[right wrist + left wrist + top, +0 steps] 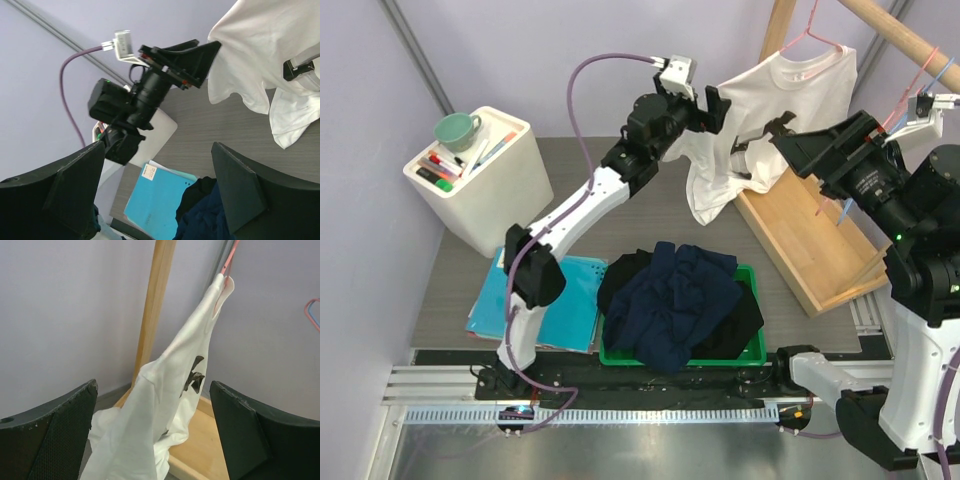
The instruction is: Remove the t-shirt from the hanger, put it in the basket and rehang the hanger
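T-shirt point(770, 110): soft white cloth with a dark print. It hangs in limp folds from the hanger point(817, 38), and its lower part is bunched above the wooden tray point(810, 250).
Hanger: thin pink wire, hooked over a round wooden rail point(900, 35).
Around: a green bin point(752, 350) heaped with dark, crumpled clothes point(675, 300); a flat blue folder point(565, 300) beside it; a white box point(505, 190) with a green mug point(455, 128) and pens on top.
In the way: a wooden post point(155, 305) stands just behind the shirt.
My left gripper point(154, 390): black wedge-shaped fingers spread wide. The shirt hangs in the gap and I grip nothing.
My right gripper point(157, 147): fingers spread wide and empty, on the shirt's other side, facing my left.
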### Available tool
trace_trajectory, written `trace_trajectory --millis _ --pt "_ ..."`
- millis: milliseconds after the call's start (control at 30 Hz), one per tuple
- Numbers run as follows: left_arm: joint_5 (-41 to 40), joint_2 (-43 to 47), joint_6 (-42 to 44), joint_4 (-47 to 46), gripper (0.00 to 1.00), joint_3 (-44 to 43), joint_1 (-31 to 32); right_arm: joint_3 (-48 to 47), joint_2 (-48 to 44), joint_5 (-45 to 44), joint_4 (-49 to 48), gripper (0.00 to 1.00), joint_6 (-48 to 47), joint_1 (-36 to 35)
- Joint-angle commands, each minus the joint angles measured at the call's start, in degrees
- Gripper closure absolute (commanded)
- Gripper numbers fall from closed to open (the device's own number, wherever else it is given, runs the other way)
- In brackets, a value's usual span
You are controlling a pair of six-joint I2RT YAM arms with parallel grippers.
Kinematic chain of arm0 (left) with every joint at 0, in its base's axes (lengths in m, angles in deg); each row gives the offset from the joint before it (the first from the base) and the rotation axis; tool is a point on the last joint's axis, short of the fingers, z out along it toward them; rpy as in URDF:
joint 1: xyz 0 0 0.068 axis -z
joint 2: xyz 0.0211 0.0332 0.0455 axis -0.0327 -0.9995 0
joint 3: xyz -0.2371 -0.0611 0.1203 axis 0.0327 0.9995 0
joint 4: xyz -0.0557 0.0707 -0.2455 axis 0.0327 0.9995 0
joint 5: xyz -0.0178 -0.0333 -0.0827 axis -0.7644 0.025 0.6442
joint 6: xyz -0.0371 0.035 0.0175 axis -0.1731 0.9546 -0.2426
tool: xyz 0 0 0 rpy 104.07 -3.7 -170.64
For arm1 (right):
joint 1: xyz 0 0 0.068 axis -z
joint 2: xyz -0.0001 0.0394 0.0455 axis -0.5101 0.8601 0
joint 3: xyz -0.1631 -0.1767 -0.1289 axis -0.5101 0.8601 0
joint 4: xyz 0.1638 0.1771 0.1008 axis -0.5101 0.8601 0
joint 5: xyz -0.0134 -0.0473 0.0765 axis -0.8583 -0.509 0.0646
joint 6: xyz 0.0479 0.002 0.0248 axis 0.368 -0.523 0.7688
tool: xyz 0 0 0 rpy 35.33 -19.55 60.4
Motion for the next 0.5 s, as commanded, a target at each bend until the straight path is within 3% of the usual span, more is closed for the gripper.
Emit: trace_trajectory --millis 0,200,300,333,467 --pt "8.5 -4.7 2.9 -11.1 0.13 -7.1 -0.8 -5.0 2.5 -1.5 -0.6 0.07 -2.3 -1.9" --pt "10.4 -11.0 1.4 -12.7 0.40 -11.8 -1.0 -7.6 5.8 -1.3 -0.7 0.07 -2.4 -2.5" --pt "11.3 -12.3 0.6 -13.1 0.58 -12.9 -1.1 -8.9 7.1 -1.5 -0.6 0.07 -2.5 -2.6" --pt "12.2 -12.4 -0.3 -13.3 0.69 -12.7 -1.1 -9.0 7.3 -1.5 -0.6 0.07 -2.5 -2.6" --pt "14.0 -12.7 -4.0 -16.4 0.82 -11.9 -1.0 -9.1 8.1 -1.2 -0.9 0.07 -2.2 -2.6"
